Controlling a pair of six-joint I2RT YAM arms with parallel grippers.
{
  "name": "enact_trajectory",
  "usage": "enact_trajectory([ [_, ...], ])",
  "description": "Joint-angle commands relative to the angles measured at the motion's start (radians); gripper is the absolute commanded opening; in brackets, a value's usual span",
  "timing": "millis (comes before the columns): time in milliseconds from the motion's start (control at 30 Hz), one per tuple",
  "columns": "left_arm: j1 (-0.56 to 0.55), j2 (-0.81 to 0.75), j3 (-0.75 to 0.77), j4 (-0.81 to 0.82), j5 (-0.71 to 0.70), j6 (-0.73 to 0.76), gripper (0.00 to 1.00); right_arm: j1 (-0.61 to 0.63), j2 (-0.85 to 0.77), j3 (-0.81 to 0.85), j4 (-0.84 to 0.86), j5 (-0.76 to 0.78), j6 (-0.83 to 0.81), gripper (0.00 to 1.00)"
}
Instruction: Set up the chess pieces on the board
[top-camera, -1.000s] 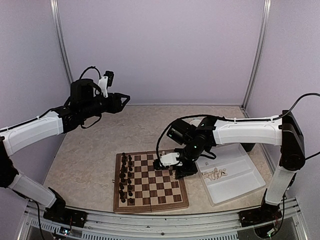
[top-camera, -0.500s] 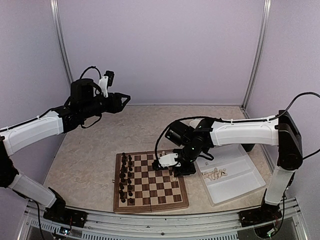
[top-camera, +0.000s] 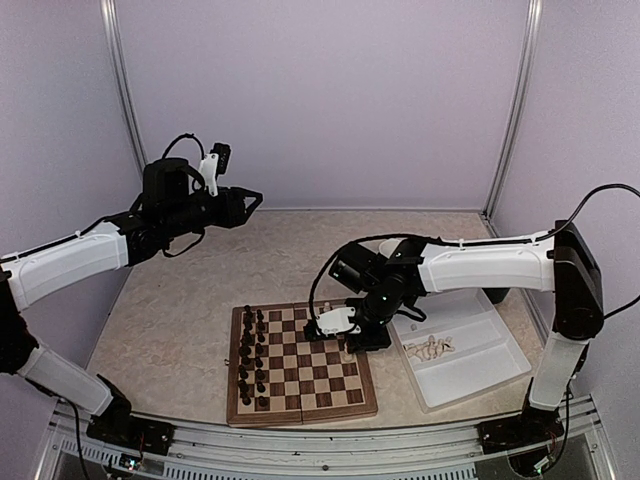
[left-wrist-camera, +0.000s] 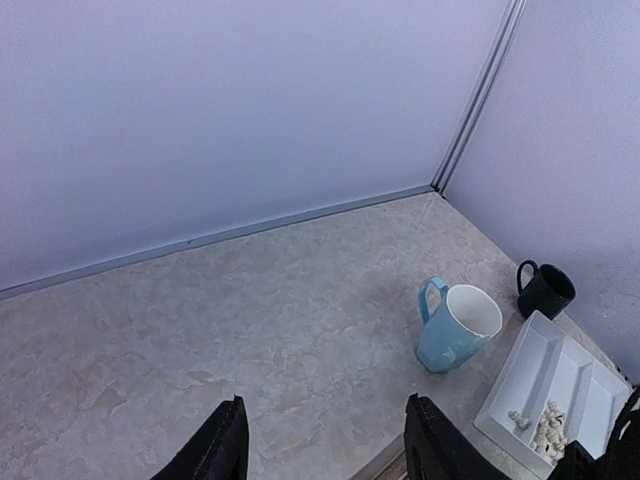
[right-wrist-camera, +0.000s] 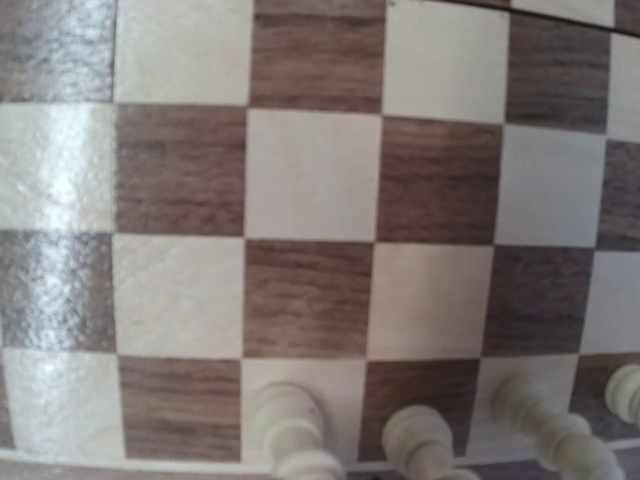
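The board (top-camera: 318, 378) lies at the table's front, with dark pieces (top-camera: 252, 355) in two rows along its left side. My right gripper (top-camera: 352, 347) points down at the board's right edge. Its fingers do not show in the right wrist view, and I cannot tell how its jaws stand. That view looks across the board's squares (right-wrist-camera: 310, 190), with several cream chess pieces (right-wrist-camera: 290, 425) standing in a row along the near edge. More cream pieces (top-camera: 430, 348) lie in the white tray. My left gripper (left-wrist-camera: 325, 452) is held high at the back left, open and empty.
A white plastic tray (top-camera: 480, 385) sits right of the board, also seen in the left wrist view (left-wrist-camera: 520, 380). A light-blue mug (left-wrist-camera: 455, 325) and a black mug (left-wrist-camera: 545, 290) stand behind it near the right wall.
My right arm has stayed in place over the board's right edge. The left arm has not moved.
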Motion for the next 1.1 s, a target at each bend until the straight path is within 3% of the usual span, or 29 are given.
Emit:
enact_trajectory([
  [0,-0.001,0.006,0.033,-0.016,0.013,0.011,0.54,0.013,-0.005,0.011,-0.012,-0.016,-0.003,0.24],
  [333,-0.001,0.011,0.036,-0.019,0.017,0.012,0.54,0.013,-0.081,0.060,-0.081,-0.089,-0.018,0.38],
  [500,-0.003,0.010,0.035,-0.016,0.025,0.027,0.54,-0.029,-0.160,0.050,-0.107,-0.134,-0.026,0.41],
  [700,-0.062,-0.003,0.030,-0.011,0.045,0.113,0.53,-0.301,-0.309,-0.035,-0.104,-0.244,-0.019,0.37],
  [900,-0.226,0.035,0.081,-0.065,0.007,0.171,0.53,-0.596,-0.451,-0.239,-0.070,-0.286,-0.041,0.31],
  [1067,-0.343,0.110,0.148,-0.136,-0.009,0.188,0.53,-0.743,-0.470,-0.379,-0.047,-0.281,-0.083,0.30],
])
